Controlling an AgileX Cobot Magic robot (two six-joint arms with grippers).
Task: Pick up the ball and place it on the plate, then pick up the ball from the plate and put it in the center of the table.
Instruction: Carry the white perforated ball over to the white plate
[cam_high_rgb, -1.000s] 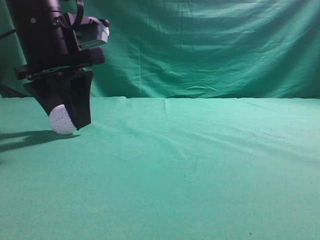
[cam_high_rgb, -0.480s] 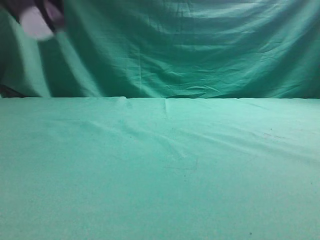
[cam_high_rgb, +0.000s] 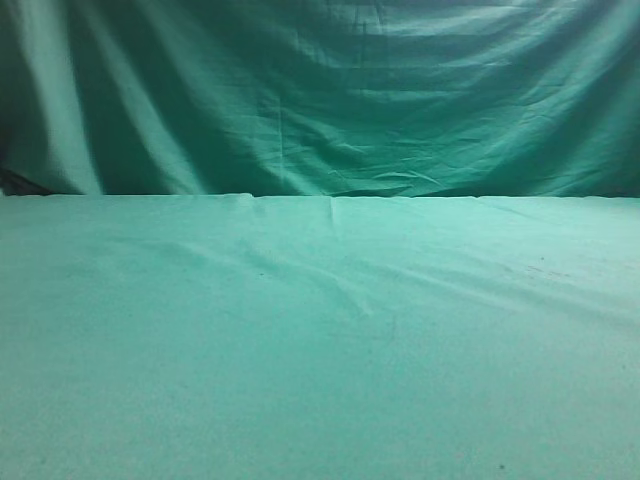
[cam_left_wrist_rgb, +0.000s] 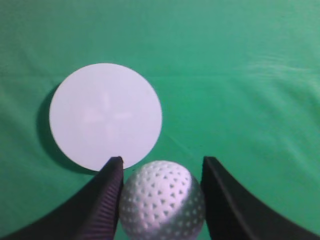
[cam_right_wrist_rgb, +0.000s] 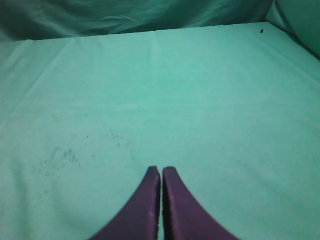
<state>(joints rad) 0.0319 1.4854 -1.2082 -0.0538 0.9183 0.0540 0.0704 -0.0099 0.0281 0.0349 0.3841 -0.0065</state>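
left gripper (cam_left_wrist_rgb: 161, 172) is squeezing the ball (cam_left_wrist_rgb: 162, 200) between its two fingers, up over the table (cam_left_wrist_rgb: 250, 75) | white plate (cam_left_wrist_rgb: 105, 115) is lying just past the ball | right gripper (cam_right_wrist_rgb: 161, 172) is pinching tight on nothing | the ball's bottom is getting cut off | outside camera is showing only cloth and the green curtain (cam_high_rgb: 330, 90)

Staged robot test set-up, green cloth-covered table (cam_high_rgb: 320, 350), draped green backdrop curtain (cam_high_rgb: 350, 90) behind.
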